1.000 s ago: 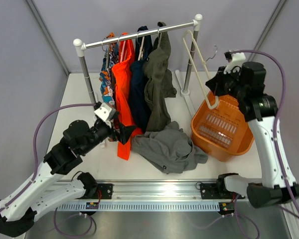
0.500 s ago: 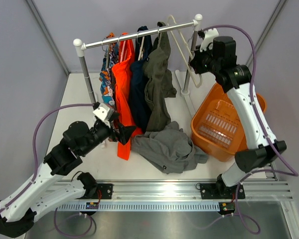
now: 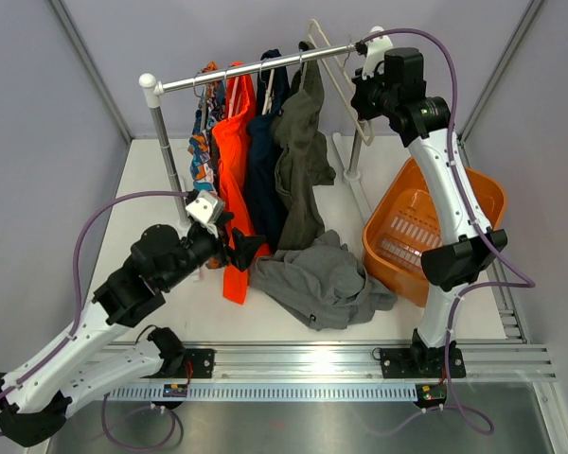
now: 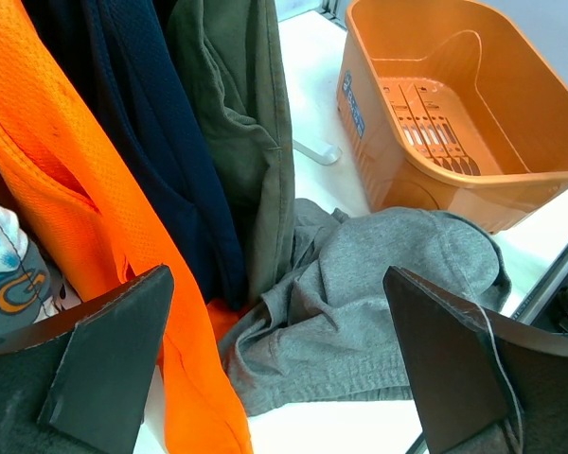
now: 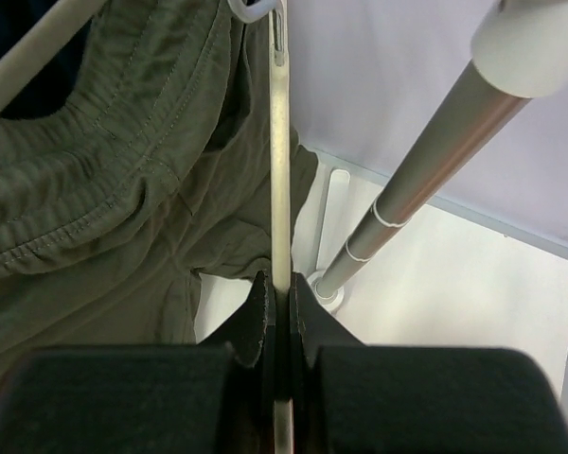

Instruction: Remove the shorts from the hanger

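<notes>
Now the right pincer (image 5: 282, 295) is up by the right end of the rail (image 3: 265, 74), clamped tight on the thin bar of a bare cream hanger (image 5: 279, 180), just beside the olive shorts (image 3: 298, 156). Those olive shorts hang from the rail, next to the navy pair (image 3: 262, 175) and the orange pair (image 3: 233, 161). Down on the surface (image 3: 142, 208), the grey shorts (image 3: 317, 279) lie in a crumpled heap between the hanging clothes and the basket (image 4: 435, 184). Left pincer (image 3: 241, 251) is spread wide, holding nothing, in front of the orange pair, well above its hem and facing the grey heap.
</notes>
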Controlling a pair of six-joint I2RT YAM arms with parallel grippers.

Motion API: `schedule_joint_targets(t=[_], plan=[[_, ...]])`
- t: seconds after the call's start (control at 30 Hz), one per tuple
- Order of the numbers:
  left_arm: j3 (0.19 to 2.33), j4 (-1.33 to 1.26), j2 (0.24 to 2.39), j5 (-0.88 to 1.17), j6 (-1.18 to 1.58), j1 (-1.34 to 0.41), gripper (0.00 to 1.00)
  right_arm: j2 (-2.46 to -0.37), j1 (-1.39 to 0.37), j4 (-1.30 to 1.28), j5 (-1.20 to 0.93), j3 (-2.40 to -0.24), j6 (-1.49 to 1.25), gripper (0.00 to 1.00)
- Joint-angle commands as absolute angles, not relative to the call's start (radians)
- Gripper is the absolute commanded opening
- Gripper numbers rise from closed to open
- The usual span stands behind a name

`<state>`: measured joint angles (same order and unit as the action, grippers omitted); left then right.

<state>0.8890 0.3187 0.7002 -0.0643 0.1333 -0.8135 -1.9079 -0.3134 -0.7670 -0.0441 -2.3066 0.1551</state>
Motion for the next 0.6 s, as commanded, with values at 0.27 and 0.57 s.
schedule_joint_targets(t=[0.27, 0.57], plan=[[0.874, 0.232, 0.701, -0.048, 0.158, -0.811, 0.99, -1.869, -0.324, -0.761, -0.084, -2.261, 0.183, 0.30], [0.861, 0.233, 0.680, -0.046, 0.155, -0.811, 0.99, -1.636, -0.278, -0.805, -0.178, -2.122, 0.178, 0.91]])
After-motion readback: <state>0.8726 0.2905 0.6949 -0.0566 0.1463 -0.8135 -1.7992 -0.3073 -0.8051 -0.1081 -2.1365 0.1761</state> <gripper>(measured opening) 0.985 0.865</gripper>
